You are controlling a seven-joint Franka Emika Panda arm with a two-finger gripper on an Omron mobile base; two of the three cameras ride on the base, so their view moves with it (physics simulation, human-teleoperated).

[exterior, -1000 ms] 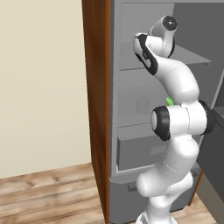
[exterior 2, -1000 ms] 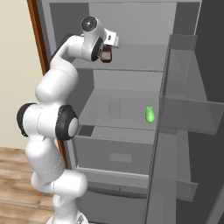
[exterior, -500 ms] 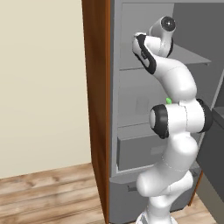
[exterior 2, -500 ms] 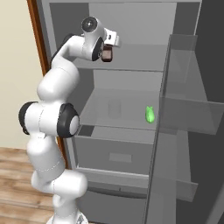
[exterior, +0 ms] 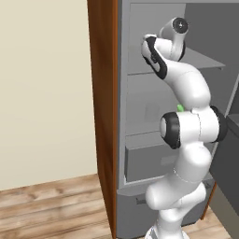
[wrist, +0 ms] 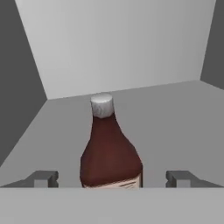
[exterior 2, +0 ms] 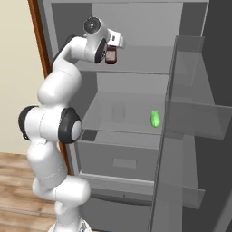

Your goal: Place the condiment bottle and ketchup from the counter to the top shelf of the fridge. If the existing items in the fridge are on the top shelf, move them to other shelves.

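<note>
Standing upright on the top shelf (wrist: 175,113), the ketchup (wrist: 111,153) is seen in the hand view: dark red-brown glossy body, rounded shoulders, narrow neck, pale grey-looking cap, sliver of pale label at the base. The gripper (wrist: 112,179) is spread wide; blocky grey fingertips (wrist: 43,178) are set on either side of the bottle, clear of it. In the right base view the bottle (exterior 2: 111,56) is found just below the white hand, over the flat matte-grey shelf (exterior 2: 145,67) of the fridge (exterior 2: 136,27). A small green rounded item (exterior 2: 155,118) is lying on the shelf below. Reddish-brown wood panel (exterior: 102,107) is seen beside the fridge.
</note>
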